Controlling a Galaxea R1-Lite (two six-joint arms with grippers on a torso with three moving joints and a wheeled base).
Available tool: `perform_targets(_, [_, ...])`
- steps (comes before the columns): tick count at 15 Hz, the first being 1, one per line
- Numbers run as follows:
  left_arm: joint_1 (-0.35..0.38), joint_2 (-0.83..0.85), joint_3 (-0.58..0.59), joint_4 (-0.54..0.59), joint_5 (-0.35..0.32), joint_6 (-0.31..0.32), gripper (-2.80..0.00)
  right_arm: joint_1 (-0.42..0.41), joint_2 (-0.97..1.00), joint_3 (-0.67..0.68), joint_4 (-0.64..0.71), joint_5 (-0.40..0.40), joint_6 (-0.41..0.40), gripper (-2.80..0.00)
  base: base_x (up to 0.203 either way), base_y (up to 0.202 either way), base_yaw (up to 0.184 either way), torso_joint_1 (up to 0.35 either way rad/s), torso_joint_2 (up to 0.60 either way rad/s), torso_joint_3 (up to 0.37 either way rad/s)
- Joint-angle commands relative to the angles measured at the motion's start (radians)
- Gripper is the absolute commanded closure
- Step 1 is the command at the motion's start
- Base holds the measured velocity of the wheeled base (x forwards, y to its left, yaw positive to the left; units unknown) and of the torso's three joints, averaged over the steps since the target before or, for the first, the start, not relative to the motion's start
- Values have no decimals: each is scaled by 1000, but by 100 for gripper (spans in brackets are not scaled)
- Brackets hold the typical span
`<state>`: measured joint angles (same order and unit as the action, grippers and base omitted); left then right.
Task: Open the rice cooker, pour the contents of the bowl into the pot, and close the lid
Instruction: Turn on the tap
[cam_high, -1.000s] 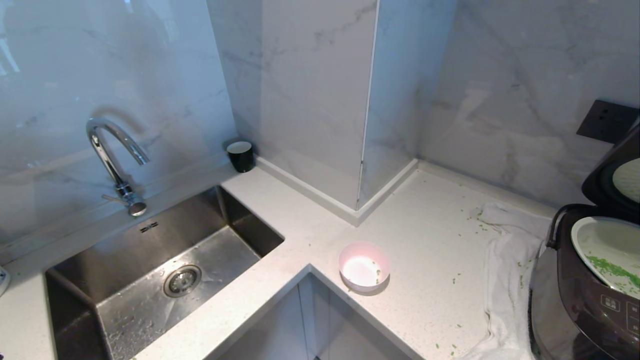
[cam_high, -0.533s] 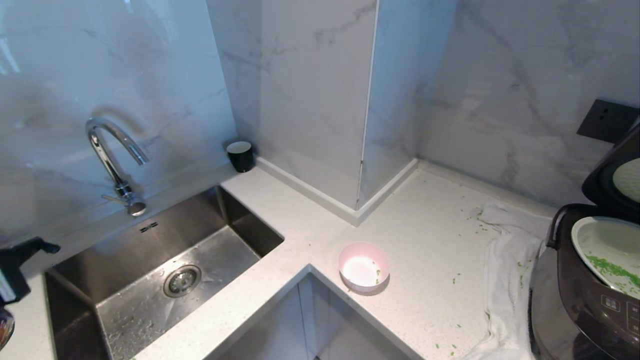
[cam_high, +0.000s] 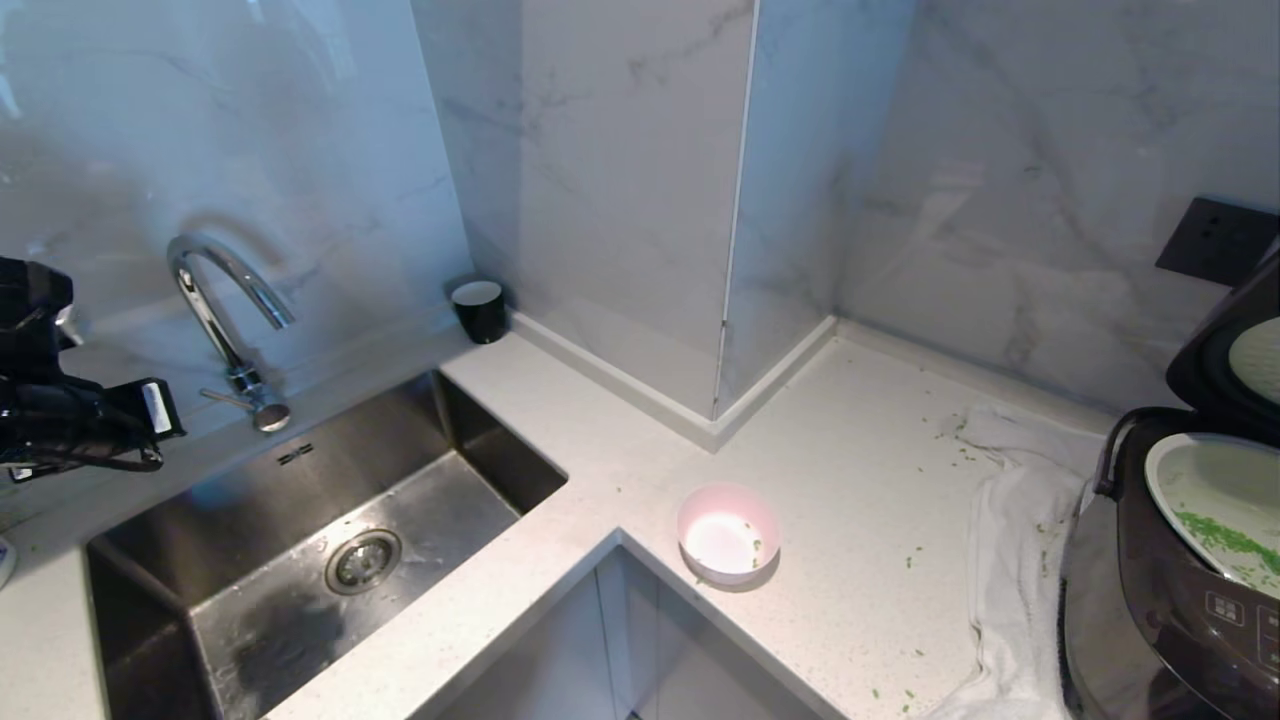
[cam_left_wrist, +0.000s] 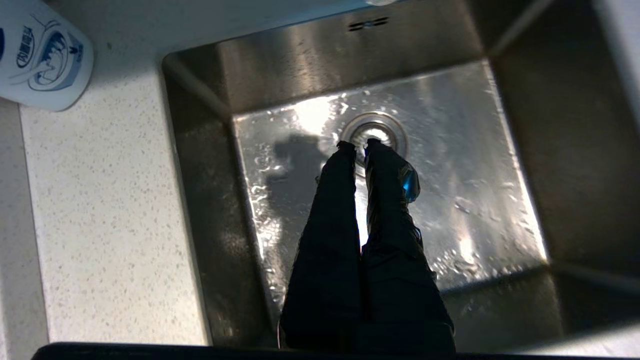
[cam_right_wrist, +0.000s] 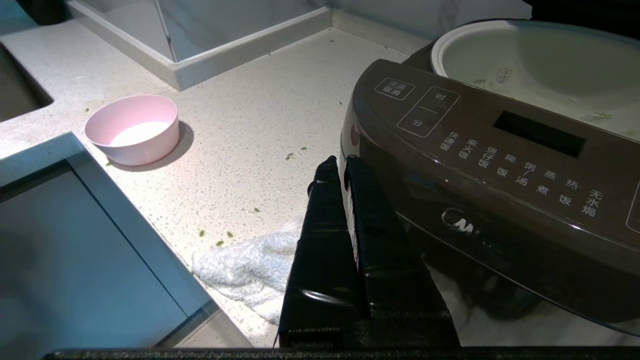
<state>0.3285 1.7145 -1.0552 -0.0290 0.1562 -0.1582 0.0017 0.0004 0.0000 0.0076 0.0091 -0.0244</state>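
The dark brown rice cooker (cam_high: 1170, 610) stands at the counter's right edge with its lid (cam_high: 1215, 370) raised. Its pale pot (cam_high: 1190, 480) holds green contents (cam_high: 1225, 540). The pink bowl (cam_high: 728, 532) sits upright on the counter corner with only a few green flecks inside. In the right wrist view the bowl (cam_right_wrist: 132, 129) is far from my right gripper (cam_right_wrist: 340, 162), which is shut and empty, low beside the cooker's front panel (cam_right_wrist: 500, 165). My left gripper (cam_left_wrist: 359, 145) hangs shut and empty above the sink drain. The left arm (cam_high: 70, 420) shows at the head view's left edge.
A steel sink (cam_high: 480, 440) with a curved faucet (cam_high: 225, 320) fills the left. A black cup (cam_high: 480, 310) stands by the wall corner. A white towel (cam_high: 1010, 560) lies under and beside the cooker. Green bits are scattered on the counter. A white bottle (cam_left_wrist: 42, 55) stands left of the sink.
My left arm has come up into the head view from the left edge and now hangs over the sink. The bowl, the cooker and the right gripper have not moved.
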Motion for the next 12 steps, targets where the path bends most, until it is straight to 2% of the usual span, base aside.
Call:
perform_targets(1, [31, 171, -82, 0, 2, 0, 0, 1, 0, 2, 0, 0, 0, 0, 0, 0, 0, 0, 0, 0])
perform_targets(5, [42, 329, -252, 0, 0, -6, 0, 0, 0, 2, 0, 0, 0, 0, 0, 0, 0, 0, 0, 0])
perform_targets(8, [54, 448, -382, -69, 47, -1, 0, 0, 0, 2, 0, 0, 0, 0, 0, 0, 0, 0, 0, 0])
perform_targets(12, [79, 478, -433, -92, 48, -1, 0, 0, 0, 2, 0, 0, 0, 0, 0, 0, 0, 0, 0, 0])
